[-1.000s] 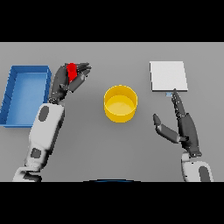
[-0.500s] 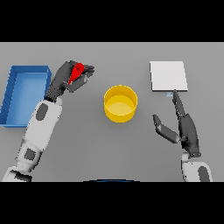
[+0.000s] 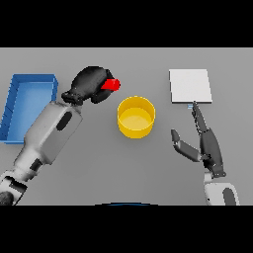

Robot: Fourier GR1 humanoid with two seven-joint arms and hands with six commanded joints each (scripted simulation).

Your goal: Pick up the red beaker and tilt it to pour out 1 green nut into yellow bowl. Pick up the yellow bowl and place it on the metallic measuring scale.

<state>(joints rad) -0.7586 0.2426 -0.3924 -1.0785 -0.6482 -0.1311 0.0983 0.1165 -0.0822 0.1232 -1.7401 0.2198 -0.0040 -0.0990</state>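
Tray: we see a blue tray (image 3: 28, 106) far left of the yellow bowl (image 3: 136, 116).
Left hand: our left hand (image 3: 89, 84), up and left of the bowl, has its fingers curled round the red beaker (image 3: 110, 85).
Beaker: tipped sideways, its red end pointing toward the bowl.
Bowl: yellow, standing on the grey table (image 3: 99, 168).
Scale: a pale square scale (image 3: 190, 85) up and right of the bowl.
Right hand: our right hand (image 3: 207, 147), right of the bowl, has straight fingers and holds nothing.

Setting: a bare test bench of laboratory type.
A plain grey table (image 3: 99, 173) carried a flat square metallic measuring scale (image 3: 190, 85), a small red beaker (image 3: 111, 84), a round yellow bowl (image 3: 136, 116) and a blue rectangular open bin (image 3: 27, 104); no domestic furnishings were seen.
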